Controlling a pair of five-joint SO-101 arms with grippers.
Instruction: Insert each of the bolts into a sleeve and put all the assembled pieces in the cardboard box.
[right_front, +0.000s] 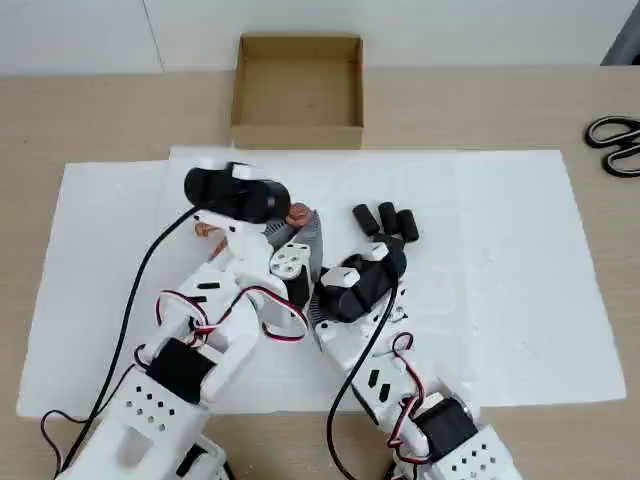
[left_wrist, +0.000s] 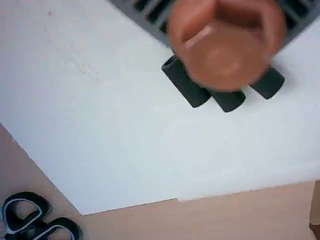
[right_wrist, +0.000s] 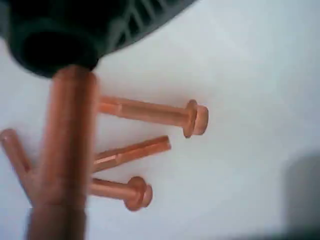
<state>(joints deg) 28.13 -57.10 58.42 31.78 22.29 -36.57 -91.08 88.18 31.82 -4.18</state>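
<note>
Setting: a robotics test station, lab or workroom; we cannot tell which. We list as evidence:
- pale wood-grain bench (right_front: 100, 110) against a plain white wall (right_front: 80, 30)
- large white paper sheet (right_front: 520, 260) spread flat on the bench
- two white plastic arms side by side, left arm (right_front: 225, 345) and right arm (right_front: 375, 375), with exposed red, white and black wiring
- black-handled scissors (right_front: 615, 143) at the bench edge
- open brown cardboard box (right_front: 298, 135)

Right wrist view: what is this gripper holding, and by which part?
A black cylindrical sleeve, clamped across its side wall; a copper-coloured bolt meets its open end, shank first.
</note>
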